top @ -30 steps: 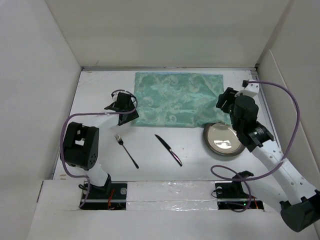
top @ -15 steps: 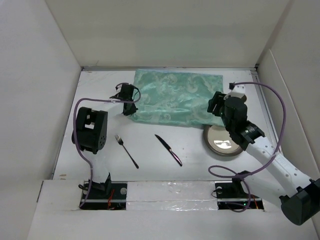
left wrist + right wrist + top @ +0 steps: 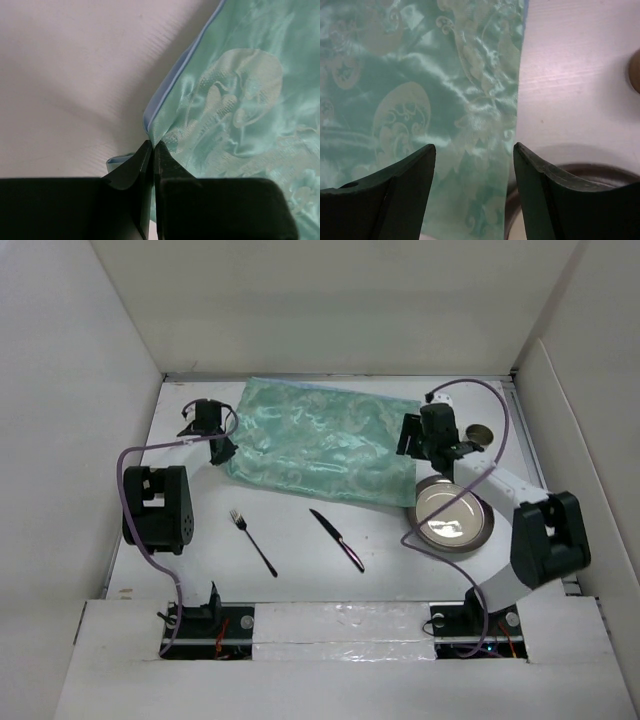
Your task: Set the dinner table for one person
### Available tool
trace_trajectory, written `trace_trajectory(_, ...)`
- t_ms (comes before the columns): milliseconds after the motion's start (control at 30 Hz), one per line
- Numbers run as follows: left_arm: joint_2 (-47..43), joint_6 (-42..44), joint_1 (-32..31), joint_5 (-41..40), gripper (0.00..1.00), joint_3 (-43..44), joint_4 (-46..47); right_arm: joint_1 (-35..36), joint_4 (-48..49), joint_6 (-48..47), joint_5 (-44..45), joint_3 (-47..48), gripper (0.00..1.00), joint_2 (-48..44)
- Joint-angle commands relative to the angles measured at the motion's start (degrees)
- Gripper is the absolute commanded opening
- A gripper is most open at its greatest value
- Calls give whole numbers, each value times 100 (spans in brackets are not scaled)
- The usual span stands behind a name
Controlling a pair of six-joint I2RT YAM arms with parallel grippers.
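Observation:
On the white dinner table (image 3: 290,580) the green marbled placemat (image 3: 320,445) lies skewed, its left side bunched up. My left gripper (image 3: 226,450) is shut on the placemat's left edge; the left wrist view has the cloth's (image 3: 240,100) blue hem pinched between the closed fingers of that gripper (image 3: 152,145). My right gripper (image 3: 408,440) hovers open over the placemat's right edge. In the right wrist view the cloth (image 3: 420,75) passes under this gripper's (image 3: 474,147) spread jaws, untouched. The plate (image 3: 452,516) sits just below the right gripper.
A fork (image 3: 252,540) and a knife (image 3: 337,539) lie on the table in front of the placemat. A small round brown object (image 3: 481,435) sits right of the right wrist. White upright panels wall the table on three sides.
My left gripper has shut on the placemat's left edge and dragged it leftward, skewing it. The right arm swung down and left from the plate to the cloth's right edge.

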Motion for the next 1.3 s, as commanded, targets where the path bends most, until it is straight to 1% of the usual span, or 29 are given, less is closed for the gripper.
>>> trace_trajectory(0, -364, -167, -17, 138, 0, -80, 105, -285, -111, 75, -548, 802, 69, 673)
trace_trajectory(33, -347, -193, -17, 191, 0, -71, 158, -486, -137, 145, -652, 1090, 69, 1093)
trace_trajectory(133, -294, -308, -17, 253, 0, -45, 307, -751, -453, 242, -916, 1592, 68, 1788)
trace_trajectory(367, 110, -387, -17, 270, 0, 341, 247, -927, -1428, 242, -900, 3043, 67, 2853)
trace_trajectory(400, 128, -396, -17, 261, 0, 394, 238, -927, -1665, 242, -900, 3410, 67, 3150)
trace_trajectory(500, 93, -387, 44, 270, 0, 482, 220, -980, -2149, 234, -1040, 3904, 65, 3644)
trace_trajectory(667, 67, -343, 229, 489, 0, 404, 307, -1033, -2597, 356, -1251, 4616, 61, 4198)
trace_trajectory(933, 198, -387, 229, 859, 0, 333, 439, -1094, -3046, 515, -996, 4960, 60, 4410)
trace_trajectory(1033, 181, -422, 229, 938, 0, 254, 492, -1094, -3380, 532, -988, 5302, 53, 4612)
trace_trajectory(1100, 128, -439, 229, 991, 0, 140, 571, -1094, -3652, 541, -1031, 5565, 40, 4779)
trace_trajectory(1167, 67, -440, 229, 947, 0, 70, 563, -1094, -3732, 498, -1127, 5724, 31, 4867)
trace_trajectory(1200, 40, -440, 229, 938, 0, 35, 563, -1094, -3732, 471, -1250, 5786, 24, 4946)
trace_trajectory(1233, -3, -431, 229, 912, 0, -1, 571, -1155, -3724, 462, -1634, 5882, 22, 4981)
trace_trajectory(1267, -47, -422, 229, 894, 0, -62, 572, -1156, -3663, 488, -1673, 5909, 13, 4999)
